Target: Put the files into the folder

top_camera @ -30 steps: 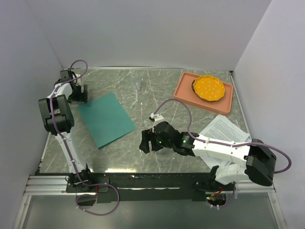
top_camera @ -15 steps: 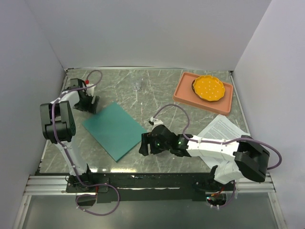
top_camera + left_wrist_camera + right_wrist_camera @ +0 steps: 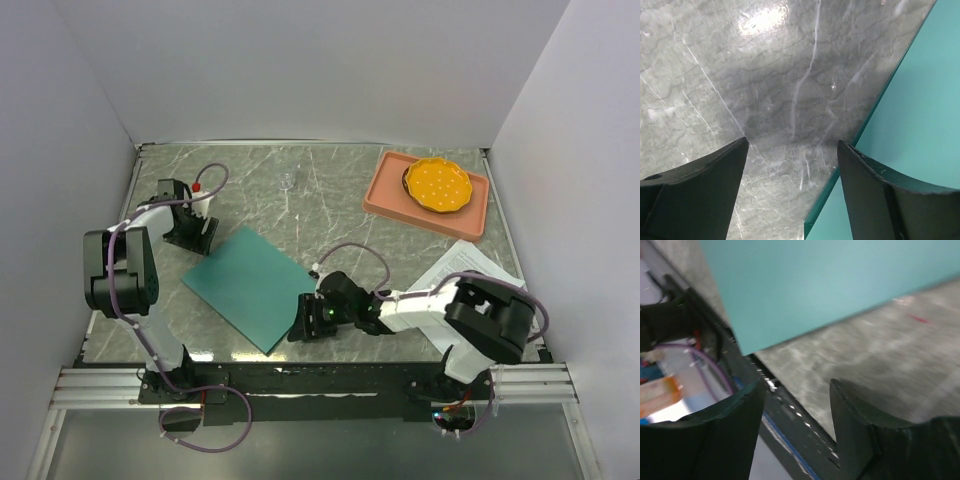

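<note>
The thin teal-green flat folder [image 3: 245, 285] lies flat on the grey marbled surface [image 3: 330, 200], with a tool at each end. The left tool [image 3: 190, 232] is held spread just beside its far edge, with nothing between the fingers. The right tool [image 3: 305, 322] is likewise spread and empty, near the folder's near corner. The files, white printed paper sheets [image 3: 470, 270], are seen well apart at the right, partly hidden by the right arm. Folder and sheets are judged light, limp and slippery, so a lifted edge or corner is best pinched.
</note>
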